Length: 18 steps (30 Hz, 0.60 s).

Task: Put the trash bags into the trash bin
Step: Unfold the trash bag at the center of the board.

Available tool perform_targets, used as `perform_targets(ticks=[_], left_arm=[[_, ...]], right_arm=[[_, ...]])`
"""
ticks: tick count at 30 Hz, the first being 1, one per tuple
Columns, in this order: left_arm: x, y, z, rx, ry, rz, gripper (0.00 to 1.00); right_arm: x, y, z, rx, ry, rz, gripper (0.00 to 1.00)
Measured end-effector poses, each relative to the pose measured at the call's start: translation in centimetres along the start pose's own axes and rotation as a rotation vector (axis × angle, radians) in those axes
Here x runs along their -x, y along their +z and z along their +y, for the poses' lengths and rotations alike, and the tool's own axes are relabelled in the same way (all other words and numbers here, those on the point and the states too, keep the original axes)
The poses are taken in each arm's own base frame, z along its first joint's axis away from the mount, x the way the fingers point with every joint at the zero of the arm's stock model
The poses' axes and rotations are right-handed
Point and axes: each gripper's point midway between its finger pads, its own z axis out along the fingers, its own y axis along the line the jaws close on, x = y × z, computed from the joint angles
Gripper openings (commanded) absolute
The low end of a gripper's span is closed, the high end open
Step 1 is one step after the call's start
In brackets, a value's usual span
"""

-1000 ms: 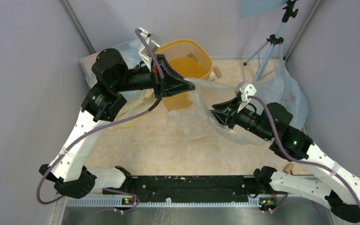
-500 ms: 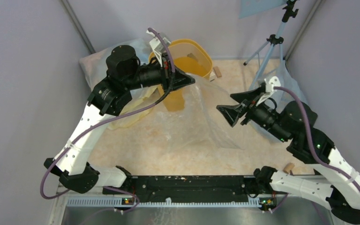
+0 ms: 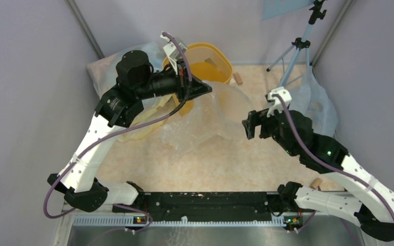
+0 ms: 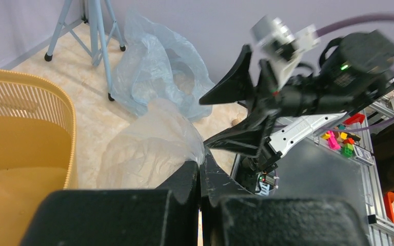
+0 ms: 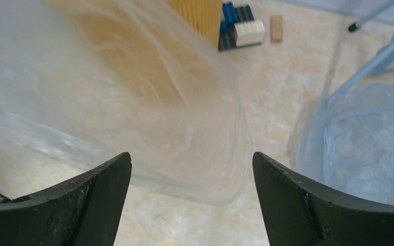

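Observation:
The yellow trash bin (image 3: pixel 224 60) stands at the back of the table. My left gripper (image 3: pixel 204 88) is shut on the top edge of a clear, wrinkly trash bag (image 3: pixel 208 120), just in front of the bin's near rim. The film hangs from it down to the tabletop. In the left wrist view the closed gripper (image 4: pixel 201 165) pinches the bag (image 4: pixel 143 148) beside the bin (image 4: pixel 28 128). My right gripper (image 3: pixel 251 127) is open to the right of the bag, apart from it. Its wrist view shows the gripper (image 5: pixel 192 160) wide apart with the bag (image 5: pixel 133 97) ahead.
Bluish plastic sacks lie at the right (image 3: pixel 315 105) and back left (image 3: pixel 102 69). A tripod (image 3: pixel 296 48) stands at the back right. A blue-and-white block tower (image 5: pixel 240 25) and a wooden block (image 5: pixel 276 27) sit beside the bin. A yellowish bag (image 3: pixel 142 122) lies under the left arm.
The right gripper opened, let go of the bag and drew back to the right. The left gripper came down with the bag toward the bin's rim, and the film gathered leftward.

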Motion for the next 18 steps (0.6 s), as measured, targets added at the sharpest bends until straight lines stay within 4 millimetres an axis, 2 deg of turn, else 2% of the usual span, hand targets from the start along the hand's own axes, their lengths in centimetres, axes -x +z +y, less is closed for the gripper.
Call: perform_targets(ticks=[3,6,9,11,12,14,16,18], left_arm=[[0.0,-0.2,-0.2,-0.002,0.002,-0.001,0.0],[0.1,-0.6,-0.6,-0.006,0.004,-0.003,0.0],[0.4,-1.1,-1.1,-0.011,0.013,-0.013,0.0],[0.8,-1.6,-1.6,-0.014,0.024,-0.025,0.0],[1.0,-1.9,-1.8,-0.015,0.03,-0.031,0.0],[1.3,-2.3,-2.1,-0.015,0.044,-0.042,0.0],[1.5,-2.7,-2.4,-0.015,0.057,-0.051,0.0],[1.7,-2.9,-2.5,-0.008,0.069,-0.06,0.0]], right_arm=[[-3.0,1.4,-1.0,-0.073,-0.025,0.088,0.85],[-4.9,2.8,-3.4,-0.163,-0.005,0.148,0.83],[-5.7,3.8,-5.7,-0.224,0.051,0.176,0.83],[-5.7,4.1,-5.7,-0.203,0.089,0.174,0.82],[-5.6,4.2,-5.7,-0.197,0.097,0.171,0.77],[-5.4,4.6,-4.9,-0.159,0.119,0.164,0.51],[-5.4,5.0,-4.3,-0.131,0.13,0.169,0.18],[-5.7,5.5,-3.6,-0.101,0.16,0.187,0.01]])
